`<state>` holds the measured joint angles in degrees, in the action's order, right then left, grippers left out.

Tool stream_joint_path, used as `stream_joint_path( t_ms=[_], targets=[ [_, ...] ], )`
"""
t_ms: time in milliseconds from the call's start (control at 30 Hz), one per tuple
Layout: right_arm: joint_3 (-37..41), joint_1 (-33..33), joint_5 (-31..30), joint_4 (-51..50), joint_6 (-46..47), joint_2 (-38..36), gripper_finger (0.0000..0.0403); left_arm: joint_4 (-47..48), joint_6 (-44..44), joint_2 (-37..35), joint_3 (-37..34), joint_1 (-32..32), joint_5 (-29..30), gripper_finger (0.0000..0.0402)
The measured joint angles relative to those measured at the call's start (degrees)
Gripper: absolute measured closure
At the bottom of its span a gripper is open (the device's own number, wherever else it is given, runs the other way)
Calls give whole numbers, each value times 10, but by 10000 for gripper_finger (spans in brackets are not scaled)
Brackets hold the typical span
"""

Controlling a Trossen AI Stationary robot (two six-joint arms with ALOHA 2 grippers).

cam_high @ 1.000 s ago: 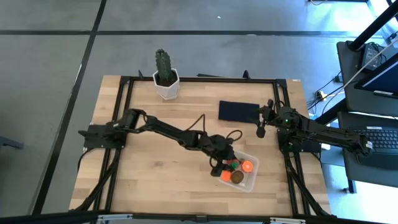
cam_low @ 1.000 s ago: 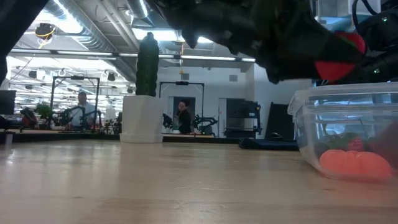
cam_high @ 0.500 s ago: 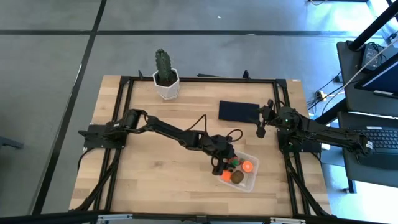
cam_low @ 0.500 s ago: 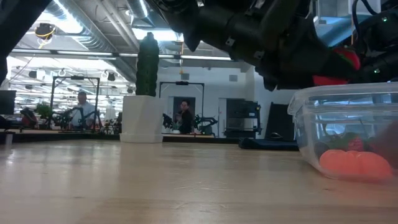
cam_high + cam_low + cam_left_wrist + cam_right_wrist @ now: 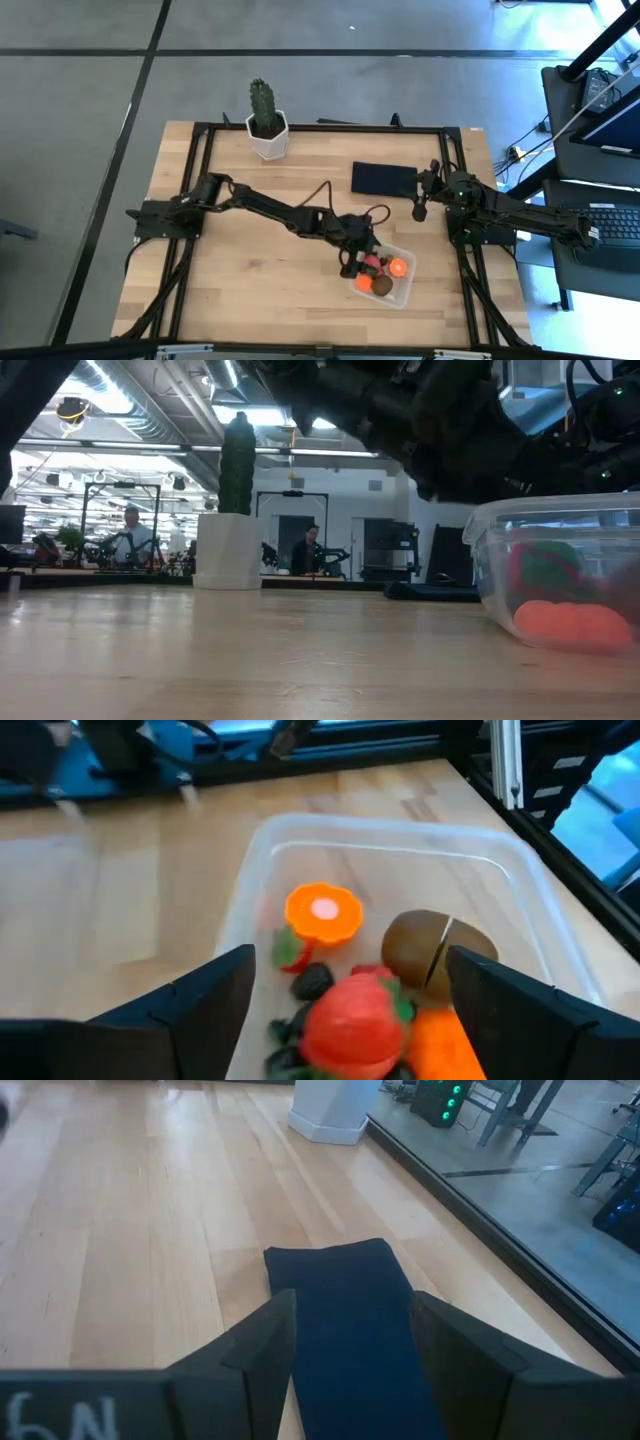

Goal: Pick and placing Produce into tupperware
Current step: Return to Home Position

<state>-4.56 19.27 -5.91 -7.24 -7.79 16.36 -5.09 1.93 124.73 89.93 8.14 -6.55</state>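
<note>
Strawberry (image 5: 352, 1020) lies in tupperware (image 5: 400, 825), beneath spread jaws of left gripper (image 5: 348, 965).

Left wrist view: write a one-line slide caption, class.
Left gripper, jaws open, over the tupperware holding a strawberry, kiwi and orange slice.

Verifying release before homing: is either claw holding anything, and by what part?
Nothing is held. The left claw is open above the tupperware, the strawberry lying inside; the right claw is open and empty over the black rectangle.
</note>
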Motion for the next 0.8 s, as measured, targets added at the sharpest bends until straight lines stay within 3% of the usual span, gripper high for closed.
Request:
stream_joint_path(
  t_ms=[133, 433, 633, 800],
  targets=[
    [0, 0, 0, -1, 0, 0, 205, 105, 27, -76, 0, -22, 6, 78],
    [0, 0, 0, -1, 3, 0, 205, 312, 43, -267, 0, -91, 94, 81],
    [0, 0, 0, -2, 17, 0, 205, 336, 57, -399, -39, -134, 105, 80],
    [0, 0, 0, 0, 17, 0, 205, 316, 46, -534, -154, -175, 107, 83]
  ],
)
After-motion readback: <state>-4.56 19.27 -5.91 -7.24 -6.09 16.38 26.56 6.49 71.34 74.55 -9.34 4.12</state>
